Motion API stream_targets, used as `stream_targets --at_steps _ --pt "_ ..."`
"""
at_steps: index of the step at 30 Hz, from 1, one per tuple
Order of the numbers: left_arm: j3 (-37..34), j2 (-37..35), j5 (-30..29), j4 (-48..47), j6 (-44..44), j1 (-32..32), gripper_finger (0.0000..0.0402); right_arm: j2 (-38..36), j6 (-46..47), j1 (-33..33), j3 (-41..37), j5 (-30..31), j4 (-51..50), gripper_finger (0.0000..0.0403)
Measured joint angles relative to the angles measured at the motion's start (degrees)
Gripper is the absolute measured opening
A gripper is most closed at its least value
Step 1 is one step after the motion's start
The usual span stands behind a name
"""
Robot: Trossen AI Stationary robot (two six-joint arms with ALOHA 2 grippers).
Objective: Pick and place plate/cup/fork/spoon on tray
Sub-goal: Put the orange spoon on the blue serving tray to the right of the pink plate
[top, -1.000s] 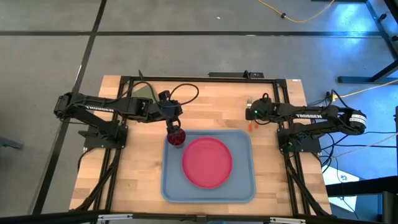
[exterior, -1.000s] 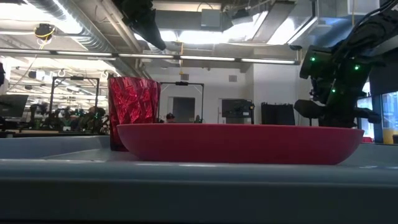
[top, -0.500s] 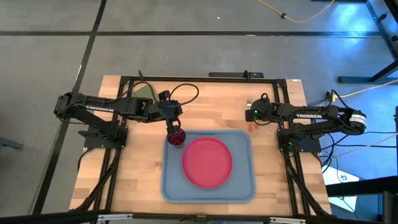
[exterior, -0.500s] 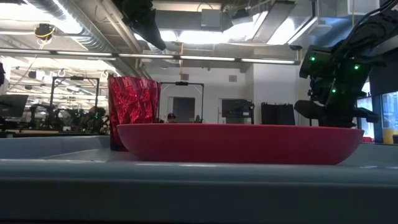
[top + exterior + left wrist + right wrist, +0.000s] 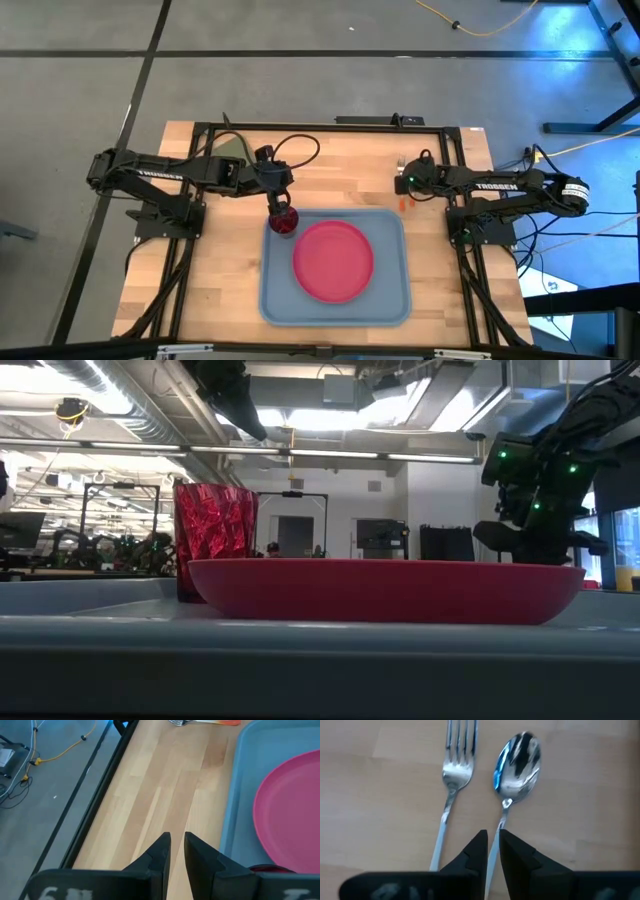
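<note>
White "TROSSEN" lettering marks both arms. At upper right, the right gripper hovers over the spoon beside the fork; the left gripper, fingers nearly together, hovers above the cup.

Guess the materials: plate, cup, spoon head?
Plate: looks like matte pink-red plastic, with a uniform colour and soft sheen, no glaze glare. Cup: likely translucent dark red plastic, since its faceted walls catch light; glass can't be ruled out. Spoon: polished metal, with a mirror-like bowl reflecting blue and dark patches. The right gripper hovers over its stem.
</note>
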Motion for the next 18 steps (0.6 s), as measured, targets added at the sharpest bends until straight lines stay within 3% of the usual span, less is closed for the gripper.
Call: stream_targets --at_steps 3,18 --pt "0.0 0.0 0.0 0.0 0.0 0.0 0.0047 0.0 1.5 0.0 0.0 2.3 0.0 0.0054" --pt "0.0 0.0 0.0 0.0 0.0 0.0 0.0047 0.7 7.3 0.0 0.0 0.8 -0.1 0.0054"
